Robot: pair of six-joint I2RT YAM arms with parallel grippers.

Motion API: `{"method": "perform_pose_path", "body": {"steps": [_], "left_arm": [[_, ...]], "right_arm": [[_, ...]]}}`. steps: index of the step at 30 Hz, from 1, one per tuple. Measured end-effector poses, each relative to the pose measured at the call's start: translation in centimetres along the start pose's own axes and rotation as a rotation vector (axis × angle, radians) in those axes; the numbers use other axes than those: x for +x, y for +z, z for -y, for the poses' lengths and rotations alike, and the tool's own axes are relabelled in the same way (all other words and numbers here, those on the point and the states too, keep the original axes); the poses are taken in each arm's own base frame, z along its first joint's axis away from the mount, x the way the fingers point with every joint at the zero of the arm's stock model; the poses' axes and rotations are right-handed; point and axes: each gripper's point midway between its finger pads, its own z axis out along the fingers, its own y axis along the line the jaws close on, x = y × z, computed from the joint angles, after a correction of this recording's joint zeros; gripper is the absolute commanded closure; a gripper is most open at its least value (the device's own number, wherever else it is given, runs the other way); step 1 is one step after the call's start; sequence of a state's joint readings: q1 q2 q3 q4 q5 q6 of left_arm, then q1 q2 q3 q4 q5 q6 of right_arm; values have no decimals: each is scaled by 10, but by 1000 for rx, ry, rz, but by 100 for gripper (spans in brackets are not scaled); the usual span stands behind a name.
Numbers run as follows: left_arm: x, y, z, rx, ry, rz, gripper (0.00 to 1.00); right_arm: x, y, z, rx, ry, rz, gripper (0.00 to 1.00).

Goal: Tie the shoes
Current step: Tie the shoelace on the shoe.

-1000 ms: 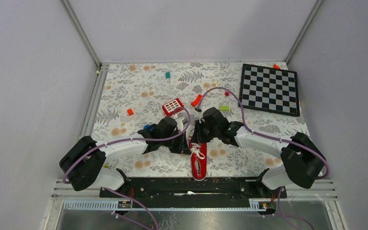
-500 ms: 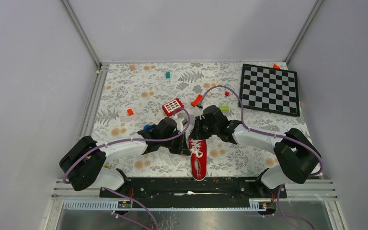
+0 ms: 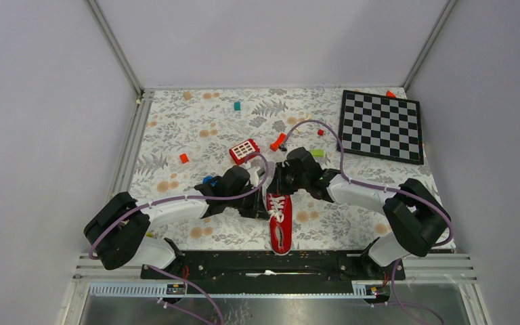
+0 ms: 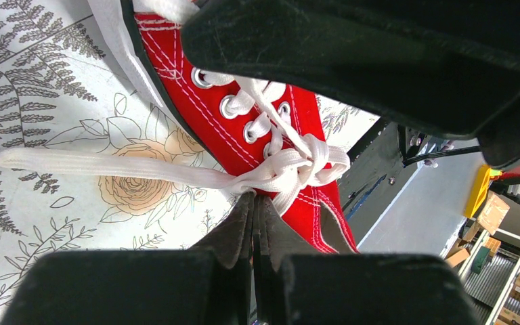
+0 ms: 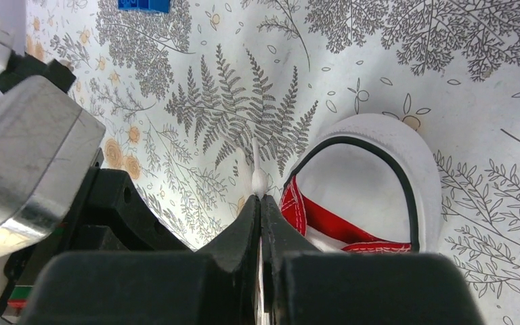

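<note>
The red shoe (image 3: 281, 233) with white sole and toe cap lies near the table's front edge, toe pointing away from the arm bases. Its white laces (image 4: 291, 162) are bunched in a knot over the eyelets, and one strand (image 4: 74, 162) trails left across the cloth. My left gripper (image 3: 263, 206) sits at the shoe's left side, jaws shut (image 4: 253, 196) on the lace right at the knot. My right gripper (image 3: 275, 188) hovers just beyond the toe cap (image 5: 352, 183), shut (image 5: 259, 198) on a lace end whose white tip (image 5: 259, 181) pokes out.
A chessboard (image 3: 381, 126) lies at the back right. A red block with white squares (image 3: 244, 149), a red-orange piece (image 3: 278, 142), a green block (image 3: 317, 153) and a blue block (image 3: 208, 180) lie just beyond the grippers. The black base rail (image 3: 271, 261) runs along the near edge.
My right gripper has drawn back away from the arm bases off the shoe, uncovering the laced front. The left arm has stayed put.
</note>
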State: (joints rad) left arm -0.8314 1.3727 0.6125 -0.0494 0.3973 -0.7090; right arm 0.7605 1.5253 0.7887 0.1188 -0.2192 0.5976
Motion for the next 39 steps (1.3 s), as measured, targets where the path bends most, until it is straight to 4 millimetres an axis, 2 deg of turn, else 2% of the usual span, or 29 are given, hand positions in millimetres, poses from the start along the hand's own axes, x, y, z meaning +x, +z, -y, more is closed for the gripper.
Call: {"method": "perform_pose_path", "body": {"steps": [8, 13, 16, 18, 21, 25, 27, 29, 30, 33, 36, 39], "left_arm": [[0, 0, 0, 1, 0, -1, 100], [0, 0, 0, 3, 0, -2, 100], [0, 0, 0, 3, 0, -2, 100], [0, 0, 0, 3, 0, -2, 100], [0, 0, 1, 3, 0, -2, 100], [0, 0, 1, 3, 0, -1, 100], [0, -1, 1, 3, 1, -1, 100], [0, -1, 1, 2, 0, -1, 100], [1, -1, 1, 1, 0, -1, 100], [-1, -5, 2, 2, 5, 8, 100], [-4, -10, 5, 3, 16, 27, 100], [-5, -13, 6, -2, 25, 34, 100]], "right_arm": [[-13, 5, -2, -3, 7, 19, 100], [-12, 10, 0, 5, 11, 9, 99], [-12, 11, 0, 6, 11, 5, 71], [-14, 11, -1, 6, 12, 5, 63], [-20, 10, -4, 5, 4, 12, 59], [-23, 0, -3, 28, -7, 26, 58], [-30, -11, -6, 32, -12, 55, 66], [-37, -25, -9, 26, -18, 100, 78], [-40, -34, -10, 20, -20, 130, 78], [-28, -61, -4, 2, -1, 194, 61], [-2, -78, 9, -10, 45, 209, 67], [24, -83, 23, -8, 94, 193, 71]]}}
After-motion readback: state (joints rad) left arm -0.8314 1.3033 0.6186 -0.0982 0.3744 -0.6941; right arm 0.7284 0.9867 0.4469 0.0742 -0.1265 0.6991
